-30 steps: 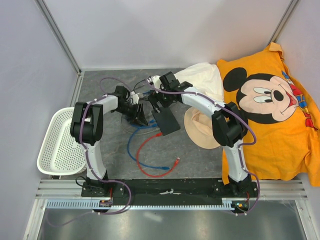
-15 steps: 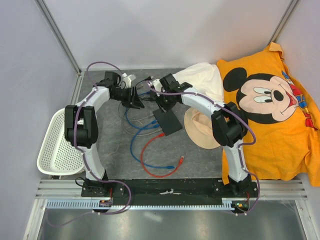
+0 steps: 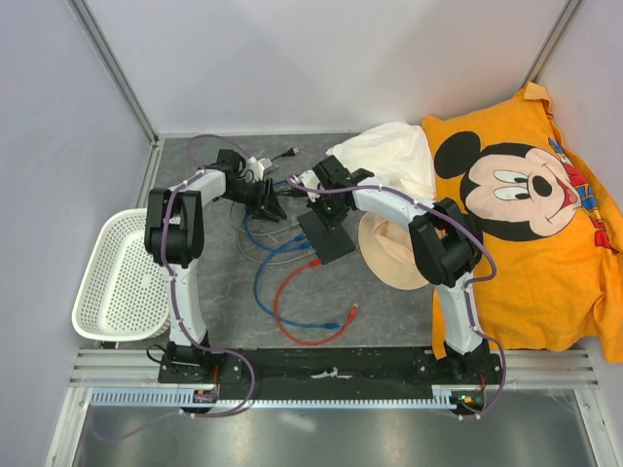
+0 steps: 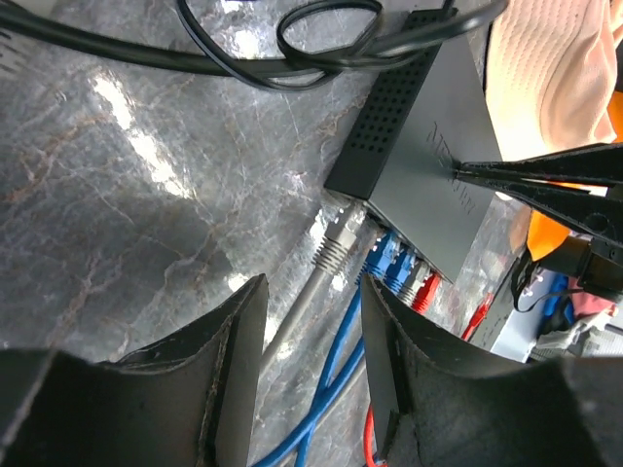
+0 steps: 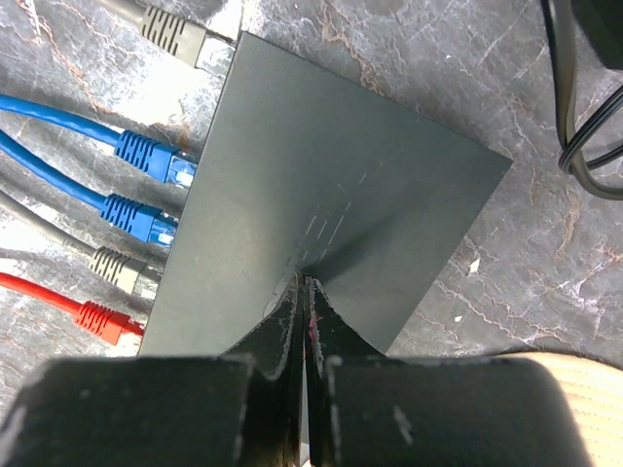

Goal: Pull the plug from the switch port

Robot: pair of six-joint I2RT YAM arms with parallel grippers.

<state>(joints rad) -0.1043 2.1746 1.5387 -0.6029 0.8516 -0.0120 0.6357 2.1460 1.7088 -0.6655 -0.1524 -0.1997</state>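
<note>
— What's the room like?
— Pale lilac walls (image 3: 292, 68) around a grey marbled surface (image 3: 389, 316). There's a white basket (image 3: 92, 311) at the left and an orange shirt (image 3: 545, 272) at the right.
— And the switch (image 3: 324, 233)?
— Mid-frame, lying flat, left of the tan hat (image 3: 389, 263). Plugs (image 5: 146, 156) sit along its left edge.
— The grippers?
— Left gripper (image 4: 311, 287) is partly open, near the plugs and touching none. Right gripper (image 5: 304, 284) is closed, its tips on the switch's top.
</note>
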